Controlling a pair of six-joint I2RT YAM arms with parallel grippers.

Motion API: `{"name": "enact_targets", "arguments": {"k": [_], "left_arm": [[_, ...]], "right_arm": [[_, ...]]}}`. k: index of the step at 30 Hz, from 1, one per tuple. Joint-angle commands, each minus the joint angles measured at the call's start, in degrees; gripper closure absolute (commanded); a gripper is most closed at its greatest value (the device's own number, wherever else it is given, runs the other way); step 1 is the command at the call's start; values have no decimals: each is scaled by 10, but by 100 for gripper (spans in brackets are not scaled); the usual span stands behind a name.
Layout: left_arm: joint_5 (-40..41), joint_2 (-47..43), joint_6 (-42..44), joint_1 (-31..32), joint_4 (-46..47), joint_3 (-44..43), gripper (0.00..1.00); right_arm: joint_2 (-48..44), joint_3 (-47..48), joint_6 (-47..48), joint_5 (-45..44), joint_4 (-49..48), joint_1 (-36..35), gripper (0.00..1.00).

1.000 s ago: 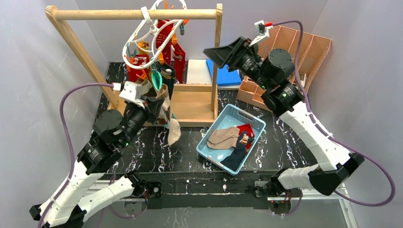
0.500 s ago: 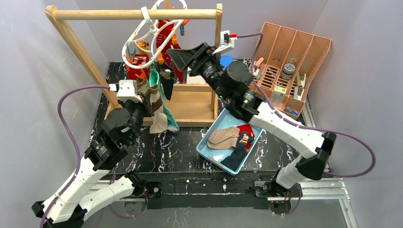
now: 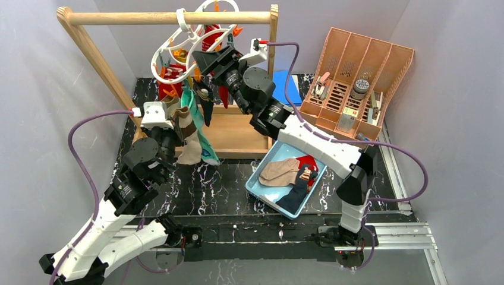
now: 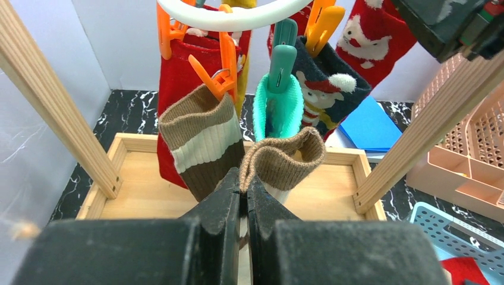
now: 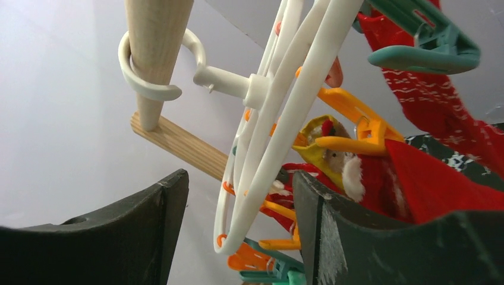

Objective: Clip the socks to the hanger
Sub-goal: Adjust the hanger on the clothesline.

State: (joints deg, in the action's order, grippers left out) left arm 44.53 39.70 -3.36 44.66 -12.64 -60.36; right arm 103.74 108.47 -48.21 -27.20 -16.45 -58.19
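Note:
The white ring hanger (image 3: 178, 44) hangs by its hook from the wooden rail, with several socks clipped on. My left gripper (image 4: 243, 187) is shut on the cuff of a tan sock (image 4: 285, 161) and holds it up just below a teal clip (image 4: 280, 66). That sock hangs down in the top view (image 3: 191, 145). A brown striped sock (image 4: 202, 139) hangs from an orange clip beside it. My right gripper (image 3: 209, 61) is open, its jaws on either side of the hanger's rim (image 5: 279, 136) without touching it. More socks (image 3: 279, 172) lie in the blue basket.
The light wooden rail frame (image 3: 172, 18) stands at the back with a wooden base tray (image 3: 238, 133). A blue basket (image 3: 324, 155) sits right of centre. A pink organiser (image 3: 362, 83) stands at the back right. A blue pad (image 4: 368, 127) lies behind the frame.
My right arm has swung left from the organiser side to the hanger, and its open jaws now straddle the rim. My left gripper has moved the tan sock a little to the left.

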Motion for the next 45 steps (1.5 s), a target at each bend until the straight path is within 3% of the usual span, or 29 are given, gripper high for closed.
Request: {"name": "enact_targets", "arguments": {"k": [1,7,14,25,29,33,36,41,45], "left_arm": [[33,-2,24,1,18,-3,100],[40,-34,31,1,-2,0,100],[43,-72,31,1,-33,-6,100],[44,-103,42,1,-62,-10,100],[45,-111,37,1,-72,-11,100],[48,-120,37,1,-75,-11,100],[47,-122,37,1,-78,-13,100],[42,-123,30,1,-76,-11,100],[35,-120,17,1,-70,-4,100]], "right_arm": [[38,77,-50,-17,-8,-1,31],[87,117,-94,1,2,-5,45],[117,109,-100,-22,-66,-29,62],[184,127,-72,-93,-211,-73,63],[214,159,-82,-106,-217,-79,56],[238,186,-92,-109,-209,-84,35],[234,180,-89,-108,-209,-90,28],[175,98,-58,-96,-227,-102,21],[84,-45,-21,-70,-230,-121,17]]}}
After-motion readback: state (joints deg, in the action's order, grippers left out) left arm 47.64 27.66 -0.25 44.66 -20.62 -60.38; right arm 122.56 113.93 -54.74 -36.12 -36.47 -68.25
